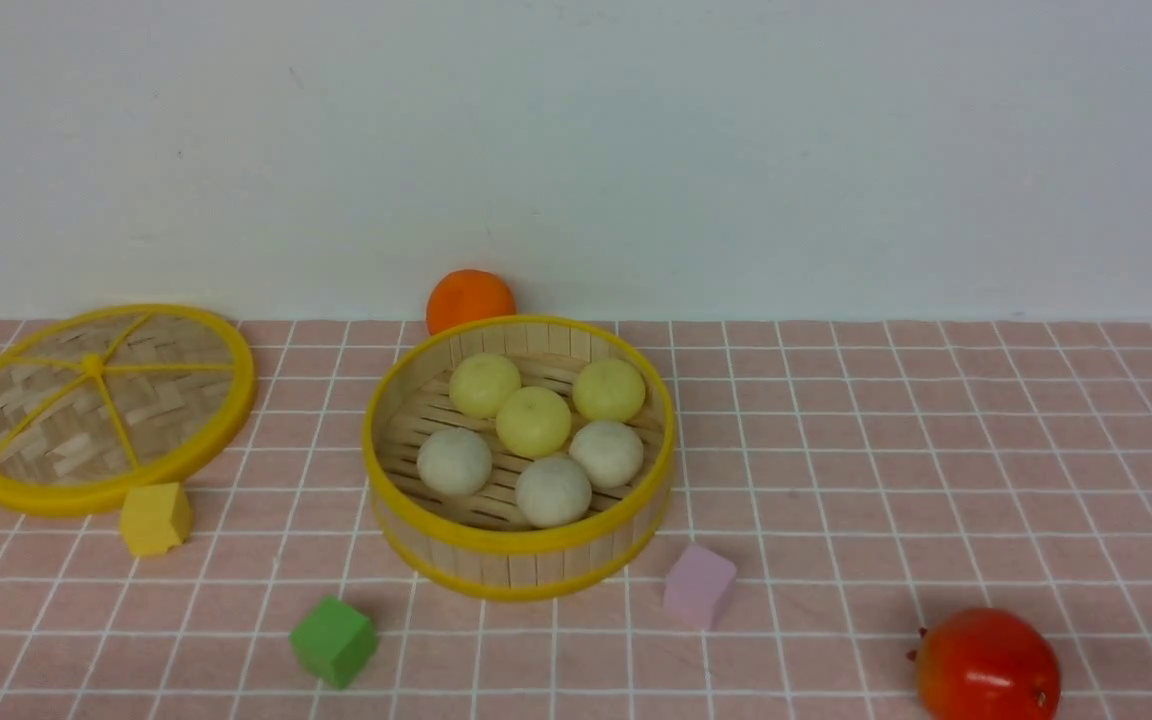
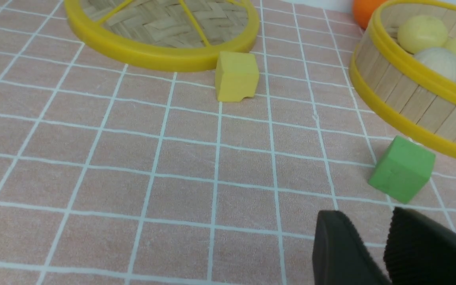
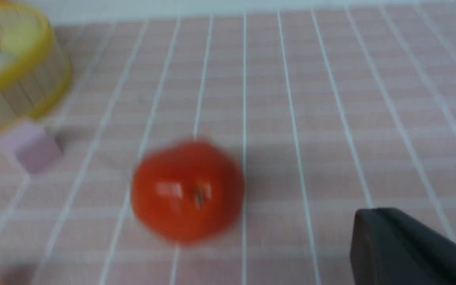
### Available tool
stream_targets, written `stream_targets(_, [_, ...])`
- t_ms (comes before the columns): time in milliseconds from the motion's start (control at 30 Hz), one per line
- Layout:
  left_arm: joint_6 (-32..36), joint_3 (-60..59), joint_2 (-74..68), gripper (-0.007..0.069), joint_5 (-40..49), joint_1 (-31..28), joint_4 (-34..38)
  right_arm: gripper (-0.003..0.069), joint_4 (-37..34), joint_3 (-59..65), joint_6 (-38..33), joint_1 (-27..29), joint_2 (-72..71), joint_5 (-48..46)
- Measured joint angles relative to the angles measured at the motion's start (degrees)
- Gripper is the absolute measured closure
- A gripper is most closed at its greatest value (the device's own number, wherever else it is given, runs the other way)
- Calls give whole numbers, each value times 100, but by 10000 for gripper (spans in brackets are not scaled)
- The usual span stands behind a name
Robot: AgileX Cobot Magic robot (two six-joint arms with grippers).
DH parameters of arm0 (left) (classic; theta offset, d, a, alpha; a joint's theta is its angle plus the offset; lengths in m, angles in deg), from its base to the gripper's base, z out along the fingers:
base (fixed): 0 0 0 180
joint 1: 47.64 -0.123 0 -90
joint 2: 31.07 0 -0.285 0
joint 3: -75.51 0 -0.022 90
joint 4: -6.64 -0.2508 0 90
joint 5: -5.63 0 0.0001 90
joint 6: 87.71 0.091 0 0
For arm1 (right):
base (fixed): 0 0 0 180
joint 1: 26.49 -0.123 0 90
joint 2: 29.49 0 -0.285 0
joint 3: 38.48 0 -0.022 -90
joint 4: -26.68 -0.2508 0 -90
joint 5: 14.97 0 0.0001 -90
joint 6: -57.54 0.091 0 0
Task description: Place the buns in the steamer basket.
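1. Covering the whole work surface: a pink tablecloth [image 1: 836, 480] ruled with thin white lines into squares, flat and smooth.
2. Behind it, a plain pale wall [image 1: 736, 140], bare, meeting the cloth in a straight line.
3. Standing near the middle of the cloth: the steamer basket [image 1: 519, 560], round, bamboo-slatted, yellow-rimmed, upright.
4. Inside the basket, all six buns [image 1: 533, 421]: three pale yellow toward the wall side, three off-white toward the near side, close together on the slatted floor.
5. Just behind the basket, against the wall: an orange [image 1: 470, 298].
6. Left of the basket, well apart: a flat woven lid [image 1: 101, 405] with yellow rim and spokes, lying on the cloth.
7. Just in front of the lid: a yellow cube [image 1: 155, 518].
8. Near the basket's front left: a green cube [image 1: 333, 641]; near its front right, a lilac cube [image 1: 699, 585].
9. Far to the basket's front right: a red fruit [image 1: 986, 667], blurred in the right wrist view.
10. Left gripper [image 2: 386, 245]: two dark fingers parted with a narrow gap, nothing between them, near the green cube.
11. Right gripper [image 3: 410, 245]: only one dark block visible, closed, empty, beside the red fruit and clear of it.
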Motion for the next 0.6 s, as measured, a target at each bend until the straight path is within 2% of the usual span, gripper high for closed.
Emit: stream_targets(600, [0,0,0,386,6,0,0,643,-74,2,-102,17,-317,-122])
